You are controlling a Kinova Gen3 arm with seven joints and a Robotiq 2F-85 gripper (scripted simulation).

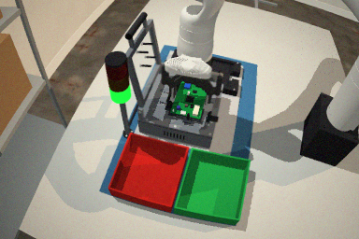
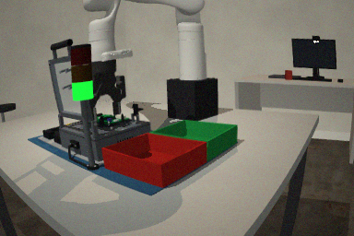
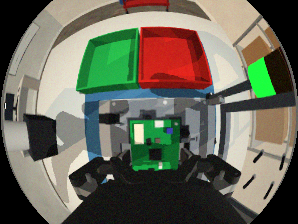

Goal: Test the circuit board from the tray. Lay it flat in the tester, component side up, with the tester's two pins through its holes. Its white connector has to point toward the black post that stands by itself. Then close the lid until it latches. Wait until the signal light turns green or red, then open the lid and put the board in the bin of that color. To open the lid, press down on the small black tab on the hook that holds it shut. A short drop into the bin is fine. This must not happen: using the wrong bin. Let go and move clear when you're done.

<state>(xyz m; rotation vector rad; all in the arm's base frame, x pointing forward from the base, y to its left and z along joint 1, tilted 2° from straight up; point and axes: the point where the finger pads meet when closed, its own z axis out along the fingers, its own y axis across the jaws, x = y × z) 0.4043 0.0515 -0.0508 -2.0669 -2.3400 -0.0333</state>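
Observation:
The green circuit board (image 1: 189, 102) (image 2: 108, 119) (image 3: 154, 145) lies component side up in the grey tester (image 1: 154, 126) (image 2: 78, 143). Its white connector (image 1: 195, 110) (image 3: 138, 133) is at the end near the bins, on the side of a small black upright part (image 1: 212, 119) (image 2: 136, 109) (image 3: 109, 118). The tester's lid (image 1: 136, 82) (image 2: 55, 81) stands open. The signal light (image 1: 121, 94) (image 2: 83, 90) (image 3: 261, 77) glows green. My gripper (image 1: 192, 92) (image 2: 106, 109) (image 3: 155, 155) is open just above the board, fingers on either side of it. The pins are too small to tell.
The red bin (image 1: 150, 171) (image 2: 134, 166) (image 3: 170, 60) and green bin (image 1: 215, 189) (image 2: 221, 141) (image 3: 112, 60) stand side by side before the tester. The light's pole and raised lid stand beside my gripper. A black tray (image 1: 229, 70) is behind the tester.

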